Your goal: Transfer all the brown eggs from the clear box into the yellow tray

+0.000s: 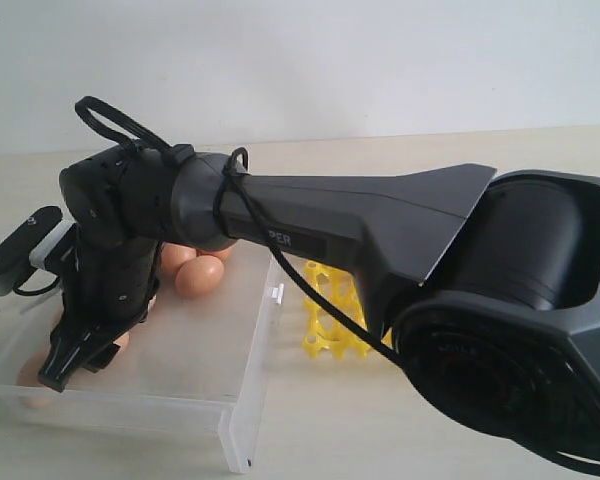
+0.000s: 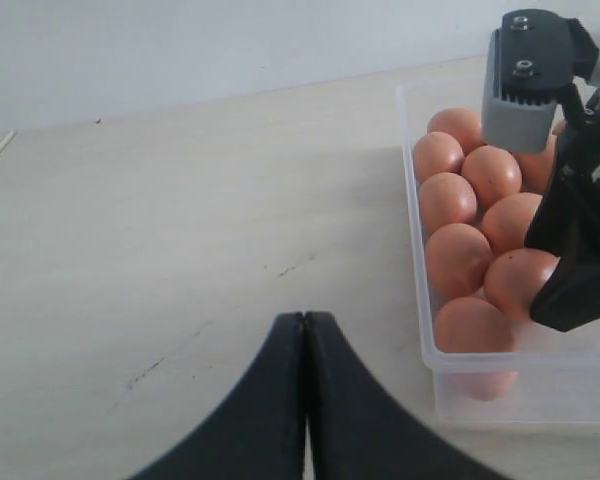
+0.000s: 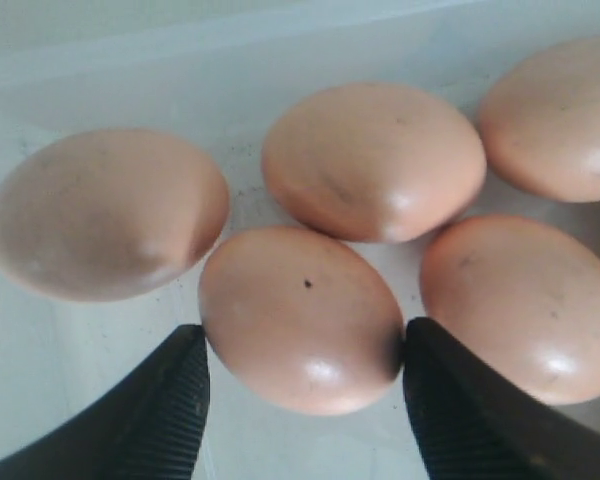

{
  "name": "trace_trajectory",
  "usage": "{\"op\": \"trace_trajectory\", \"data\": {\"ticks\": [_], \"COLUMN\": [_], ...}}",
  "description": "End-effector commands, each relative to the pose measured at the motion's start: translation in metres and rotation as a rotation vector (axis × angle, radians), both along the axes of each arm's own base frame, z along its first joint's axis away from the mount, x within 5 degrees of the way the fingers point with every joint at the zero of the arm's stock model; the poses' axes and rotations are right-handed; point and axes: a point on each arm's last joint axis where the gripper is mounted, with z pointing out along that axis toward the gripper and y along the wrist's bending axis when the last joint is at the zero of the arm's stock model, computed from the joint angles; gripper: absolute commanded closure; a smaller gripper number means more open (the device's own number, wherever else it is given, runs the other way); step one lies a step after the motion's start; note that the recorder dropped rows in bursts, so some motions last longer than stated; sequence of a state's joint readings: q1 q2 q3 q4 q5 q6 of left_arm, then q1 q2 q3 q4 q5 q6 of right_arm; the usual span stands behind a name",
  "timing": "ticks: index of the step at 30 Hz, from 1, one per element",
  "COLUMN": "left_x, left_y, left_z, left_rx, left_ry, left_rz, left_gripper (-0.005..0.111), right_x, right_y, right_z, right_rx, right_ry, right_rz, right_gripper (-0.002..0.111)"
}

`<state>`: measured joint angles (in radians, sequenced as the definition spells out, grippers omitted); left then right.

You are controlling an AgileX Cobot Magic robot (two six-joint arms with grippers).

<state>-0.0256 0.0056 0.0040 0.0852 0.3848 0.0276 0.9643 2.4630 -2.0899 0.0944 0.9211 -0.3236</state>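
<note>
The clear box (image 1: 250,400) lies on the left of the table with several brown eggs (image 1: 198,276) in it. My right arm reaches across into it, and my right gripper (image 3: 300,345) is down among the eggs. Its ribbed fingers (image 3: 170,410) are on both sides of one brown egg (image 3: 300,318), which rests on the box floor. Other eggs (image 3: 375,160) lie close around it. The yellow tray (image 1: 330,325) shows partly behind the arm, right of the box. My left gripper (image 2: 305,318) is shut on nothing, over bare table beside the box wall (image 2: 417,250).
The right arm's big dark body (image 1: 500,300) fills the right half of the exterior view and hides most of the tray. A clasp tab (image 1: 276,293) sticks out on the box's side facing the tray. Pale wooden table (image 2: 180,220) stretches beside the box.
</note>
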Motion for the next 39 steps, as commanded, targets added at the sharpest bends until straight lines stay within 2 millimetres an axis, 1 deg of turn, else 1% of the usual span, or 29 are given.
{"op": "trace_trajectory", "data": {"ticks": [1, 4, 15, 16, 17, 19, 20, 21, 22, 27, 33, 37, 39], "left_x": [0.0, 0.0, 0.0, 0.0, 0.0, 0.0, 0.0, 0.0, 0.0, 0.0, 0.0, 0.0, 0.0], "left_y": [0.0, 0.0, 0.0, 0.0, 0.0, 0.0, 0.0, 0.0, 0.0, 0.0, 0.0, 0.0, 0.0], "left_z": [0.002, 0.002, 0.002, 0.002, 0.002, 0.002, 0.002, 0.002, 0.002, 0.002, 0.002, 0.002, 0.002], "left_rx": [-0.008, -0.008, -0.008, -0.008, -0.008, -0.008, -0.008, -0.008, -0.008, -0.008, -0.008, -0.008, -0.008], "left_ry": [-0.016, -0.016, -0.016, -0.016, -0.016, -0.016, -0.016, -0.016, -0.016, -0.016, -0.016, -0.016, -0.016], "left_rz": [-0.005, -0.005, -0.005, -0.005, -0.005, -0.005, -0.005, -0.005, -0.005, -0.005, -0.005, -0.005, -0.005], "left_gripper": [0.107, 0.107, 0.107, 0.107, 0.107, 0.107, 0.107, 0.107, 0.107, 0.107, 0.107, 0.107, 0.107], "right_x": [0.001, 0.001, -0.002, -0.002, -0.001, -0.001, -0.001, -0.001, -0.001, 0.0, 0.0, -0.001, -0.002], "right_y": [0.001, 0.001, 0.003, 0.003, 0.004, 0.004, 0.004, 0.004, 0.004, 0.005, 0.005, 0.005, 0.006], "right_z": [0.005, 0.01, 0.01, 0.01, 0.01, 0.01, 0.01, 0.011, 0.013, 0.018, 0.019, 0.026, 0.032], "right_rx": [0.017, 0.025, 0.035, 0.039, 0.045, 0.051, 0.05, 0.05, 0.054, 0.068, 0.072, 0.091, 0.118], "right_ry": [-0.002, -0.007, 0.0, -0.003, -0.008, -0.012, -0.013, -0.016, -0.021, -0.045, -0.047, -0.045, -0.043], "right_rz": [-0.037, -0.037, -0.037, -0.037, -0.037, -0.038, -0.033, -0.028, -0.024, 0.002, 0.005, 0.001, -0.003], "right_gripper": [0.053, 0.053, 0.053, 0.056, 0.062, 0.081, 0.096, 0.106, 0.108, 0.108, 0.108, 0.108, 0.104]}}
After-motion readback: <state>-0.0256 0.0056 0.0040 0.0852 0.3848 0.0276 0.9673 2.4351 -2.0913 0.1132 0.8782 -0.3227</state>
